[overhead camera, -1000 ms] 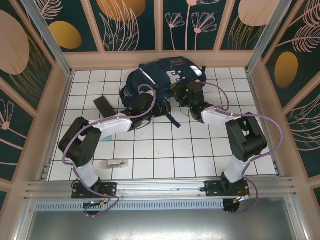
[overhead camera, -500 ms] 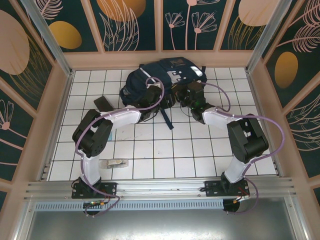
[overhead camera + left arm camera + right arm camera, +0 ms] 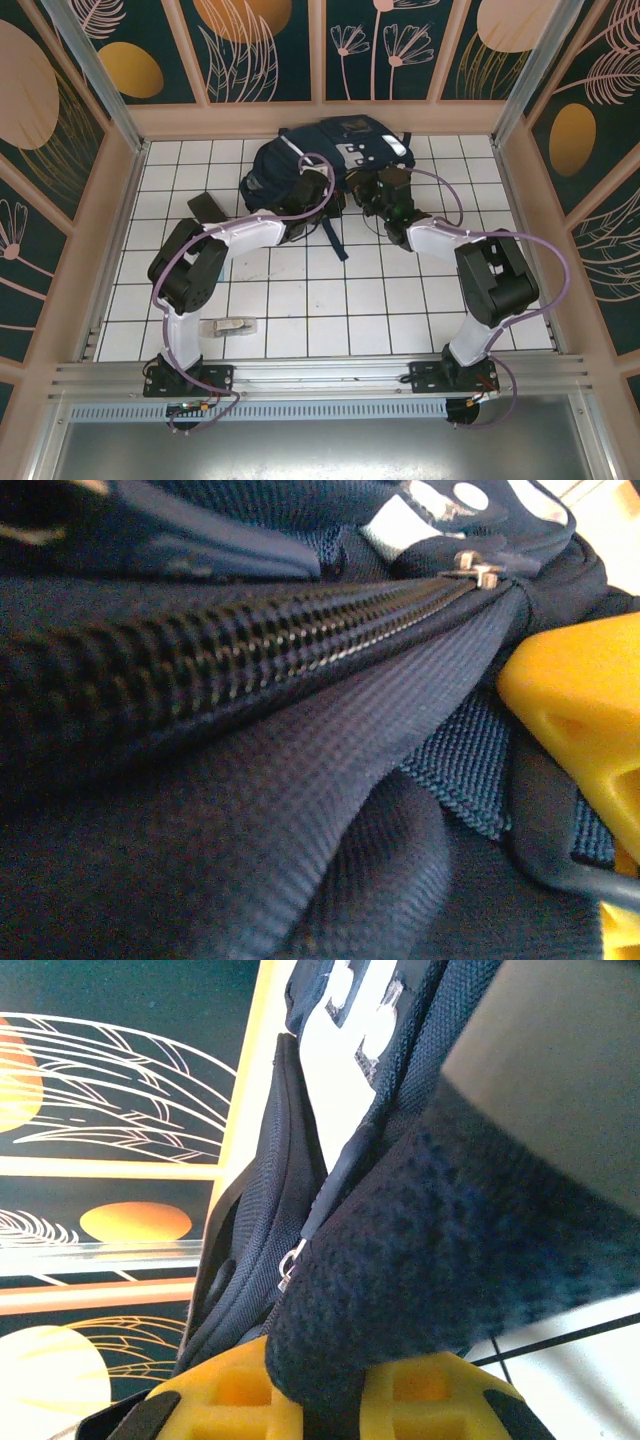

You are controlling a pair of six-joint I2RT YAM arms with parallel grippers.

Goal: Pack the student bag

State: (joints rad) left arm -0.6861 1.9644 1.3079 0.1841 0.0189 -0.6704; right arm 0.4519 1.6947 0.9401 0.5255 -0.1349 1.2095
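On your far left, a dark oblong pouch point(image 3: 207, 212) lies flat on the white tiled worktop point(image 3: 330, 300), well apart from a small clear packet point(image 3: 232, 326) near the left arm's base. Neither is packed yet, by my judgement.

Your left fingers point(image 3: 570, 700) are pressed together at the near edge of the student bag point(image 3: 270, 170). One blocky yellow finger shows, with ribbed navy webbing lying against it, but you cannot tell whether any cloth is trapped between them.

The bag lies slumped at the far middle of the worktop, its long axis running left to right along the back wall, with a strap point(image 3: 335, 235) trailing toward you. It is soft woven fabric that will fold and drag, not slide.

The relation that matters is the zip point(image 3: 250, 650). In the left wrist view its coarse black teeth are closed and run toward the left fingers, up and to the right, to the metal slider point(image 3: 475, 570) close above the visible fingertip. The left arm looks best placed for it.

Your right fingers point(image 3: 230, 1390) pinch a thick fuzzy fold of the bag at its near right side, which I judge is meant to brace it
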